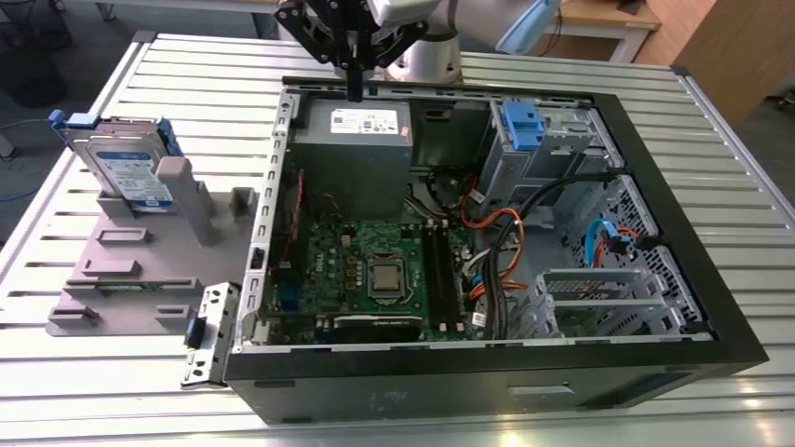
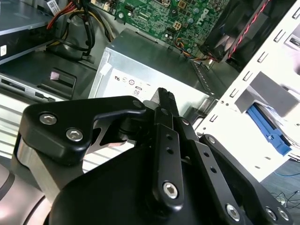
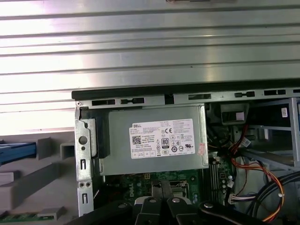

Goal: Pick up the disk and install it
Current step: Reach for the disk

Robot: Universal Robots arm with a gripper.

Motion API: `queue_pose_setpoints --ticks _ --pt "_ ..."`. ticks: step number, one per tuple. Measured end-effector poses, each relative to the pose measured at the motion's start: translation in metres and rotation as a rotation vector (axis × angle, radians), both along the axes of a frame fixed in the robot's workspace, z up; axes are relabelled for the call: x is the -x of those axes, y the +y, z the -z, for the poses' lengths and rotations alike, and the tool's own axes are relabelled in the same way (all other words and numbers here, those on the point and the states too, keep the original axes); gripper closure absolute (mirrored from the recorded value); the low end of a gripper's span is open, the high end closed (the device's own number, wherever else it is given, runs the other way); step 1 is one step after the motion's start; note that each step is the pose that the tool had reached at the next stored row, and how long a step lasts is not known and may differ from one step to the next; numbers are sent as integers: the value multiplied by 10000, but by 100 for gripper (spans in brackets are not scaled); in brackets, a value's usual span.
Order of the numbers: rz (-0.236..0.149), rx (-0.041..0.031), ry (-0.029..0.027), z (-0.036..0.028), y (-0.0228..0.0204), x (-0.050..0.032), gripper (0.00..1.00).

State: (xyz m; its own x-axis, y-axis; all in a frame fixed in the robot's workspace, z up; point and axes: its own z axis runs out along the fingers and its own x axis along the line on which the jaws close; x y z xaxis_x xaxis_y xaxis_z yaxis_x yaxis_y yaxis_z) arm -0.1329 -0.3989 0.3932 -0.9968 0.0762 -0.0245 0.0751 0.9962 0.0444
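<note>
Reads hand (image 1: pixel 356 91) as pinched together and empty, poised just above the power supply (image 1: pixel 354 121) in the open computer case (image 1: pixel 497 391). Places disk (image 1: pixel 125 172) well apart from hand, beyond the case wall. Stands propped in a grey holder (image 1: pixel 125 279) on the tabletop (image 1: pixel 186 65), probably to leave its blue end easy to grasp. Cannot make out disk's lower edge, sunk in the holder.

My black metal gripper (image 1: pixel 356 91) shows dark against the grey power-supply box (image 1: pixel 354 140) with its white sticker. The flat silver metal disk (image 1: pixel 128 175) has a blue-and-white label and blue plastic rails. The ribbed metal table (image 1: pixel 186 65) is pale silver, striped with grooves. The flat circuit board (image 1: pixel 372 265) is green, and the open computer case (image 1: pixel 497 382) is black.
</note>
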Motion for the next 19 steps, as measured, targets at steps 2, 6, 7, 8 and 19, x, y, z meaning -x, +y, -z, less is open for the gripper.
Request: queue_pose_setpoints --ticks 2,6,7,8,19 --pt "0 0 0 1 0 15 89" --pt "0 0 0 1 0 42 89" --pt "0 0 0 1 0 48 89" --pt "0 0 0 1 0 53 89" --pt "0 0 0 1 0 103 89"
